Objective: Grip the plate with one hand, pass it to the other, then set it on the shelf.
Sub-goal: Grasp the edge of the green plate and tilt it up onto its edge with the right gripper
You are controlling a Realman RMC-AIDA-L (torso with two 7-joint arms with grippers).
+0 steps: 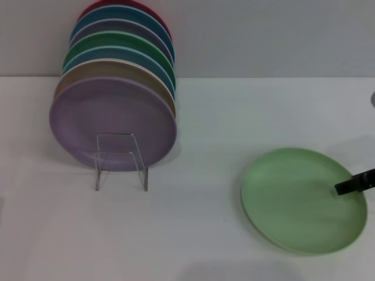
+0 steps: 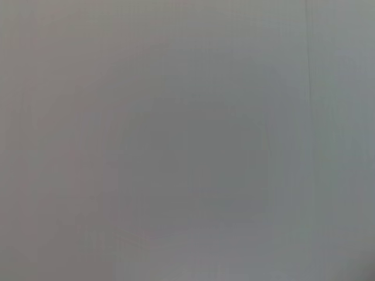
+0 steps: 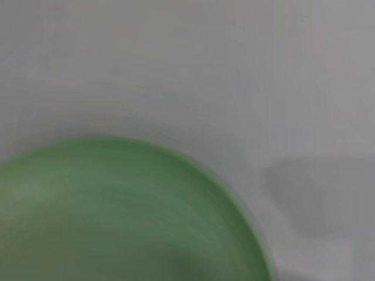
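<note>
Slippage is the danger: the light green plate (image 1: 302,199) lies flat on the white bench (image 1: 193,234), well apart from the rack of plates (image 1: 114,117), and the right pincer (image 1: 354,183) reaches over its rim, its opening impossible to tell, so a shallow bite could drop it.

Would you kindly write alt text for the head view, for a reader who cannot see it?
A light green plate lies flat on the white table, the right gripper reaching over its right edge. To the left, colourful plates stand upright in a wire rack.
</note>
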